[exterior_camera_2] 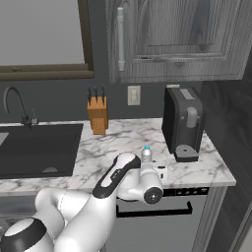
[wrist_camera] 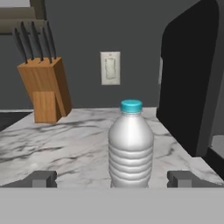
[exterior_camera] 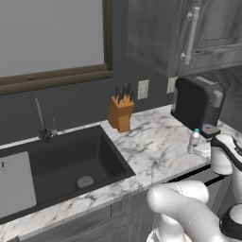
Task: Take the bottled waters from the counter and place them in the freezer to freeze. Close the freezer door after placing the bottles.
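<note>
A small clear ribbed water bottle (wrist_camera: pixel 131 146) with a light-blue cap stands upright on the white marble counter (exterior_camera: pixel 151 146), near the counter's front edge and just in front of a black coffee machine (exterior_camera_2: pixel 183 123). In the hand view the bottle sits centred between the two dark fingertips (wrist_camera: pixel 41 179) of the tool (wrist_camera: pixel 113 179), which stand spread wide on either side of it with clear space between each tip and the bottle's ribbed wall; nothing is pinched. In the right base view the bottle's cap and shoulders rise just behind the white hand, and the tool (exterior_camera_2: pixel 156 172) points toward it from the counter's front edge. In the left base view the bottle (exterior_camera: pixel 194 141) stands beside the arm's white wrist, close to the coffee machine's base.

Further back on the counter, a wooden knife block (exterior_camera: pixel 121 112) with dark-handled knives stands against the dark wall, well apart from the bottle. A white wall outlet (wrist_camera: pixel 110 68) is set in the wall between the knife block and the coffee machine. To the left, a black sink basin (exterior_camera: pixel 61 165) is set into the counter, with a dark faucet (exterior_camera: pixel 41 120) behind it. Grey wood-grain cabinets (exterior_camera_2: pixel 172 39) with a long bar handle hang above the coffee machine.
</note>
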